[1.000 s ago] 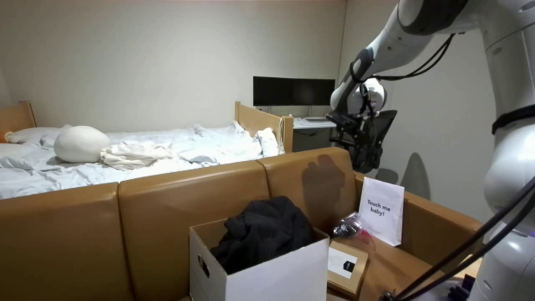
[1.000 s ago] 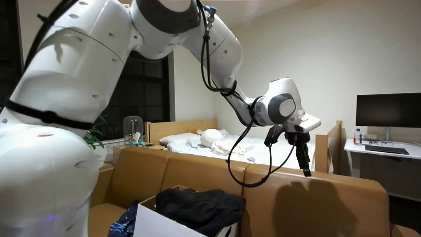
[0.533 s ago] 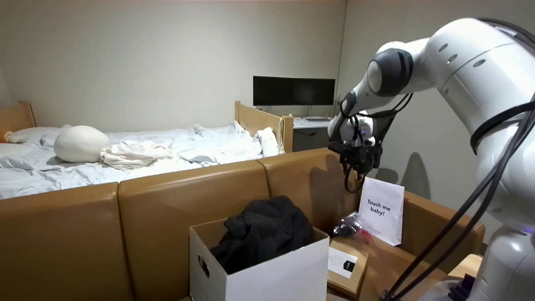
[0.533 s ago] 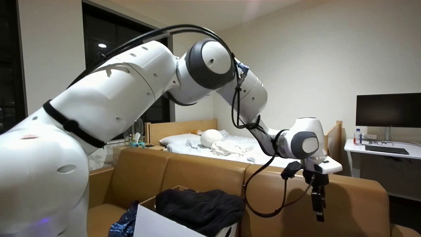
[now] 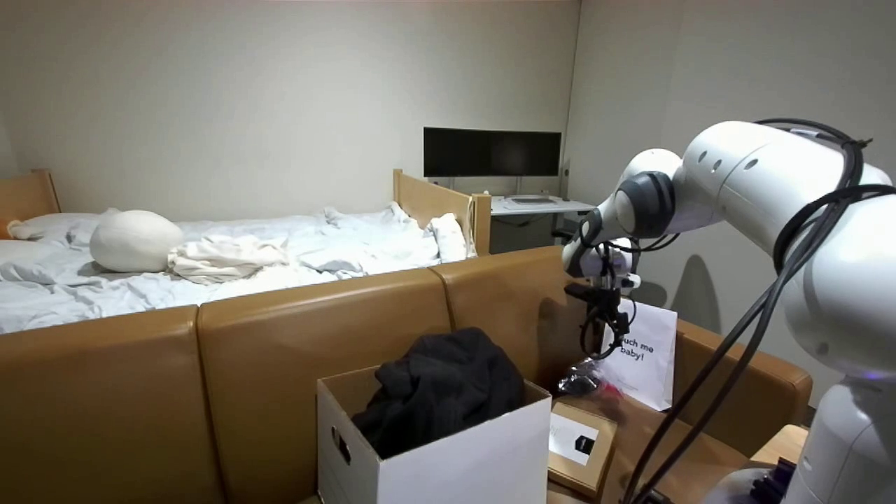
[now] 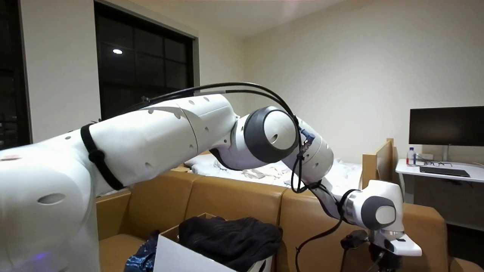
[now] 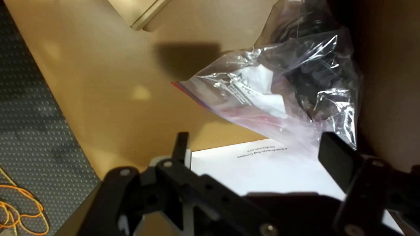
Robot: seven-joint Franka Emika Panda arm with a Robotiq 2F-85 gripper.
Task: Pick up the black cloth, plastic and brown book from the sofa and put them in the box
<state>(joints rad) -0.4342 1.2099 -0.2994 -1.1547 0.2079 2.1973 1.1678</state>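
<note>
Stretching bare between plastic (image 7: 295,87) and front edge, the sofa seat (image 7: 111,98).

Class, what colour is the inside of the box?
The inside of the box is brown; it shows best in an exterior view.

The black cloth (image 5: 446,388) is sitting bunched in the box (image 5: 465,458), heaping soft folds above the rim in both exterior views. The box, white outside and brown inside, is standing open before the backrest of the tan leather sofa (image 5: 329,329). In an exterior view the brown book (image 5: 581,449) is lying on the seat just beside the box, its pale label facing up. The plastic (image 7: 279,82), glossy and see-through, is lying crumpled on the seat near the backrest, showing dark patches and a reddish edge in the wrist view.
</note>
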